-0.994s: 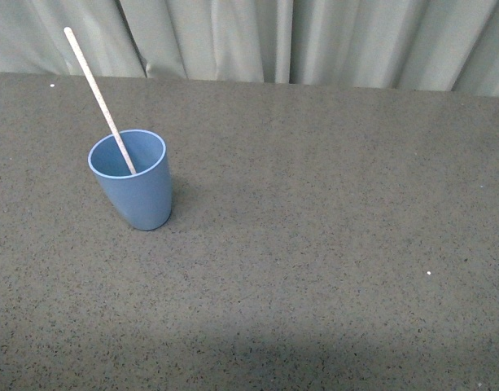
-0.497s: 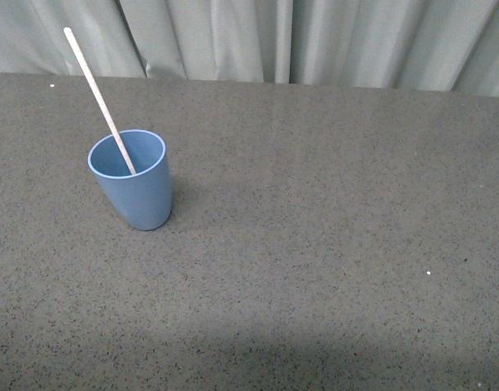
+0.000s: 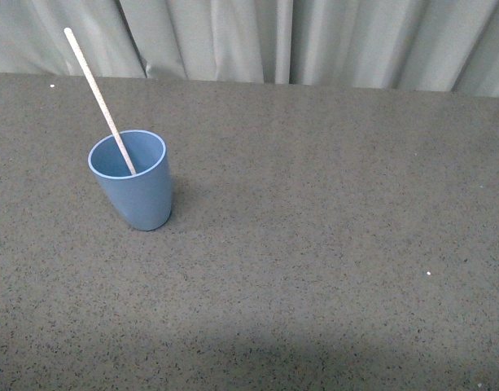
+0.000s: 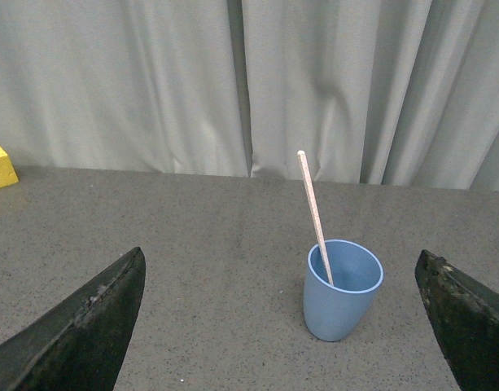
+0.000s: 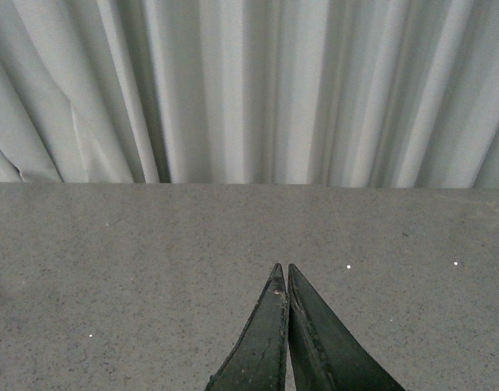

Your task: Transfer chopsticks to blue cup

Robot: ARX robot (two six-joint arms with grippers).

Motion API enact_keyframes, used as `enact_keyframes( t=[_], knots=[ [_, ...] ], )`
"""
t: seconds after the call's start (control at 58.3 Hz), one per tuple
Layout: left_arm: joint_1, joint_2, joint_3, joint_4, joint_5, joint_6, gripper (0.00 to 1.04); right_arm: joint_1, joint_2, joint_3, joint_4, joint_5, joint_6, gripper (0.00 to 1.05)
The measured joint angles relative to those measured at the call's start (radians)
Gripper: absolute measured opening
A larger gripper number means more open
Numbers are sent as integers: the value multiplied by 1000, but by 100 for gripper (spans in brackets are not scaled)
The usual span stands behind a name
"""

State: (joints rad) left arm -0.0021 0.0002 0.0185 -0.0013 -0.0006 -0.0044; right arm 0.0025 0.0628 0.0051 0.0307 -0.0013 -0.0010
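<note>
The light-blue cup (image 3: 133,179) stands upright on the dark grey table at the left in the front view. The cream-white chopstick (image 3: 98,96) stands in it, leaning up and to the left, its top well above the rim. Neither arm shows in the front view. In the left wrist view the cup (image 4: 340,292) with the chopstick (image 4: 313,213) stands ahead of my left gripper (image 4: 280,269), which is open and empty, its two dark fingers (image 4: 86,322) spread wide apart. My right gripper (image 5: 282,269) is shut and empty over bare table.
A grey curtain (image 3: 314,37) hangs along the table's far edge. A yellow block (image 4: 0,166) sits by the curtain in the left wrist view. A few small white specks (image 3: 428,273) lie on the table.
</note>
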Motion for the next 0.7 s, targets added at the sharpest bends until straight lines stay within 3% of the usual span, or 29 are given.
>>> enact_keyframes(
  t=[0.206,0.703],
  knots=[
    [0,0,0,0,0,0,98,0,-58,0,-29,0,0,4],
    [0,0,0,0,0,0,98,0,-58,0,-29,0,0,87]
  ],
)
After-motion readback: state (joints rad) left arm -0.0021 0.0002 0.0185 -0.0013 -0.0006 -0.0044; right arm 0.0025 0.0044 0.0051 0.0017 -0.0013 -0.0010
